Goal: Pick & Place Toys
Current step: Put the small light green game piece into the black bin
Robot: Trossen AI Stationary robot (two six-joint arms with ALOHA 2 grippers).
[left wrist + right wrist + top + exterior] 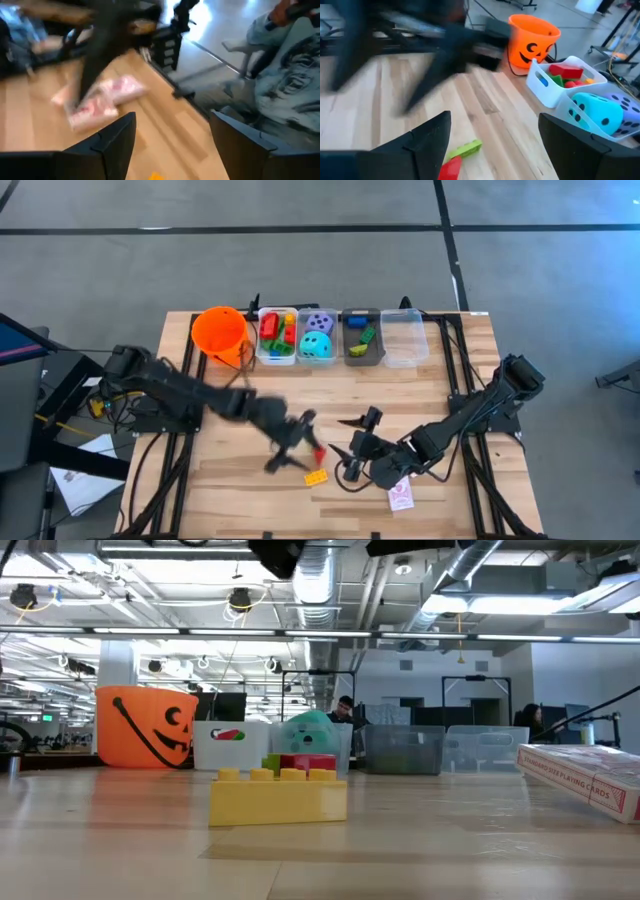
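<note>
A small yellow plastic building brick (pixel 316 477) lies flat on the counter in the lower middle of the high view, studs up. Just above it to the right sits a small red plastic brick (pixel 319 452), and my right wrist view shows a green brick (pixel 464 148) lying touching it. At the lower right of centre, a red-and-white pack of playing cards (pixel 401 496) lies flat. Along the upper edge, red, green and yellow bricks (pixel 277 335) are piled together, beside a teal dotted die (pixel 315 346) and a purple dotted die (pixel 320 323). Further right lie a blue brick (pixel 355 321) and two green pieces (pixel 365 340).
</note>
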